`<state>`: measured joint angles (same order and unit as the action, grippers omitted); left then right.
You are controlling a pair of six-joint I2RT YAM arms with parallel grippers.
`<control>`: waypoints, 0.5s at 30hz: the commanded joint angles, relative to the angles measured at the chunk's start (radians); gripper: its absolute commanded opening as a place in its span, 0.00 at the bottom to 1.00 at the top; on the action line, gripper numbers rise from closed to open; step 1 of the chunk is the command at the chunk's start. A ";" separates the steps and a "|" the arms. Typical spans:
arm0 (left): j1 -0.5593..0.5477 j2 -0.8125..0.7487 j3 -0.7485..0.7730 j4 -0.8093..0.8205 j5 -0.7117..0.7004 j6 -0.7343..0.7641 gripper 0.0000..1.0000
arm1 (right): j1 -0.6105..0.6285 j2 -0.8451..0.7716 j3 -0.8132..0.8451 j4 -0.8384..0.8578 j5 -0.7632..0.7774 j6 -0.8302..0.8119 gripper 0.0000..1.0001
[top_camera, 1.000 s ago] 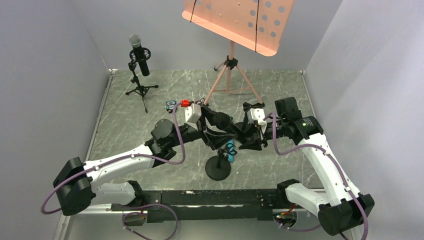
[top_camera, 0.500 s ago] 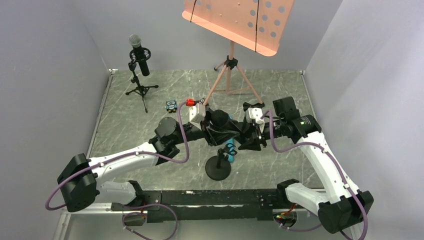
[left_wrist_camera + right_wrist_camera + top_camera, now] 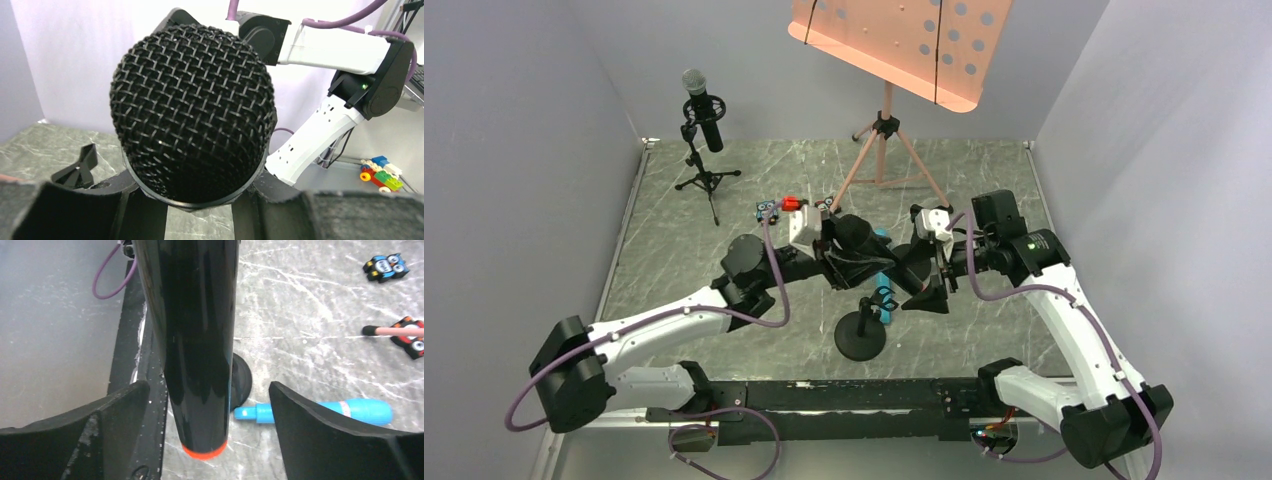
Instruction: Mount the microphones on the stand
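Observation:
My left gripper [image 3: 848,262] [image 3: 200,205] is shut on the black microphone [image 3: 856,236] just below its dark mesh head [image 3: 192,112], which fills the left wrist view. The microphone's glossy black body with the orange end cap [image 3: 200,340] hangs between the pads of my right gripper [image 3: 916,282] [image 3: 210,420], which is open and touches neither side of it. A turquoise microphone [image 3: 883,268] [image 3: 350,411] lies on the table below. The small stand with a round base [image 3: 861,338] [image 3: 243,380] and clip [image 3: 884,298] stands in front. A silver-headed microphone [image 3: 705,112] sits in a tripod stand at the back left.
A pink music stand [image 3: 894,40] on a tripod [image 3: 882,150] is at the back centre. Small owl-like figurines [image 3: 767,210] [image 3: 385,266] and a red-black one [image 3: 410,335] lie behind the grippers. Grey walls close in both sides.
My right gripper has opened and let go of the black microphone. My left gripper has closed on the microphone near its head and drawn it slightly left.

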<state>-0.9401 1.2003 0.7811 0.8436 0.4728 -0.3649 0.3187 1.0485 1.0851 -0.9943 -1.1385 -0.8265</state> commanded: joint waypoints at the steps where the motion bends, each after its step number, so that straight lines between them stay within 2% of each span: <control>1: 0.030 -0.118 -0.005 0.022 -0.035 0.006 0.00 | -0.004 -0.042 0.065 0.075 0.005 0.079 0.99; 4: 0.053 -0.217 -0.012 -0.079 -0.061 0.063 0.00 | -0.047 -0.061 0.057 0.079 0.010 0.074 1.00; 11: 0.070 -0.413 0.010 -0.436 -0.114 0.208 0.00 | -0.153 -0.106 -0.030 0.097 -0.053 0.039 0.96; 12: 0.070 -0.432 0.010 -0.462 -0.117 0.215 0.00 | -0.152 -0.105 -0.045 0.098 -0.051 0.021 0.91; 13: 0.070 -0.446 0.007 -0.479 -0.116 0.218 0.00 | -0.152 -0.102 -0.061 0.097 -0.052 -0.003 0.82; 15: 0.070 -0.469 -0.001 -0.497 -0.113 0.216 0.00 | -0.148 -0.084 -0.089 0.098 -0.058 -0.048 0.52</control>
<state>-0.8734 0.7673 0.7589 0.4496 0.3855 -0.1993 0.1703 0.9501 1.0443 -0.9237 -1.1538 -0.7956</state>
